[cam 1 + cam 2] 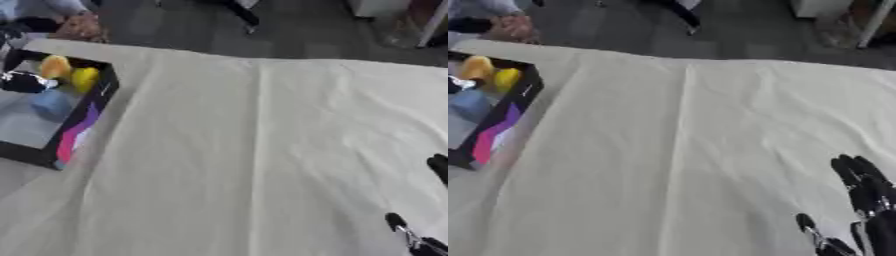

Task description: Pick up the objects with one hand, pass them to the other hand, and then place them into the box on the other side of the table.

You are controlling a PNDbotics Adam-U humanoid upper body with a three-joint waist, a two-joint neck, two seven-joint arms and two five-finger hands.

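Far across from the empty, open-fingered right hand (866, 200), one box (83, 127) holds one orange and one yellow object (72, 72) on a cream-clothed table (262, 150).

One box (83, 127) is sitting at the far left of the table, black-walled with a pink and purple patch on its near side. Inside it, three things are showing: one orange rounded item (54, 66) and one yellow rounded item (85, 78) are lying side by side at the far end, and one pale blue item (51, 102) is lying nearer. One cream tablecloth (262, 150) is covering the table. One robot hand, the right hand (866, 200), is showing at the near right, fingers straight.
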